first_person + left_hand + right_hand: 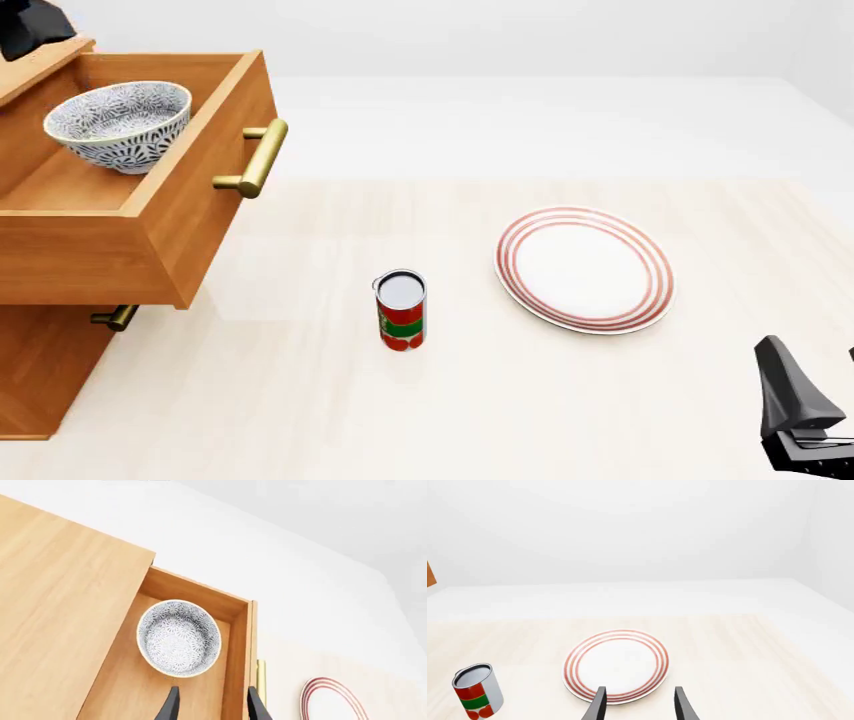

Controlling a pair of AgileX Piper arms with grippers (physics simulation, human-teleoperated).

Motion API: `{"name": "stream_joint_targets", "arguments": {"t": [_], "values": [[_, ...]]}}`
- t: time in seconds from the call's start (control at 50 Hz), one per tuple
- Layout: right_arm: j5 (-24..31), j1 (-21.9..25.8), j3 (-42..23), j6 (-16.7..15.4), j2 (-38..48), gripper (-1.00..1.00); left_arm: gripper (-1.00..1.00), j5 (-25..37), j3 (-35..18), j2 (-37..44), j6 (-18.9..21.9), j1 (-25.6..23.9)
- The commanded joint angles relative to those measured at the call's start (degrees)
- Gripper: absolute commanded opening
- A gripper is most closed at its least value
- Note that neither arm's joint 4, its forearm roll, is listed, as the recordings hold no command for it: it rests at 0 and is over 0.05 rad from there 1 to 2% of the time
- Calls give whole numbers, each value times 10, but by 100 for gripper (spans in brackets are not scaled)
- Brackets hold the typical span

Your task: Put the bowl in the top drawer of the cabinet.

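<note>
Bowl [120, 124] sits inside pulled-out top drawer [200, 215]; left gripper [212, 705] above bowl, right gripper [639, 705] near plate [585, 268], both spread, empty.

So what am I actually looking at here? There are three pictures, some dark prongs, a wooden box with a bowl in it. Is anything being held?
These are computer-drawn pictures of a two-armed robot at a table. The front view looks down from behind the arms. The other two come from small cameras mounted just behind each arm's pincer.

The dark prongs are pincer fingers. The left gripper hangs open above the top drawer of the cabinet, which is pulled out. The bowl, patterned in dark speckles, sits inside the drawer. The right gripper is open too, pointing toward a plate with red rings. In the front view that arm shows only at the lower right corner.

A red and green can stands on the table beside the plate. Neither pincer holds anything.
</note>
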Motion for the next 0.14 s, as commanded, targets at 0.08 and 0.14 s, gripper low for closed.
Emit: {"name": "stream_joint_targets", "arguments": {"t": [0.08, 0.14], "values": [[0, 0, 0, 0, 0, 100, 100, 7, 28, -63, -38, -50], [0, 0, 0, 0, 0, 100, 100, 5, 43, -82, -46, -66]]}}
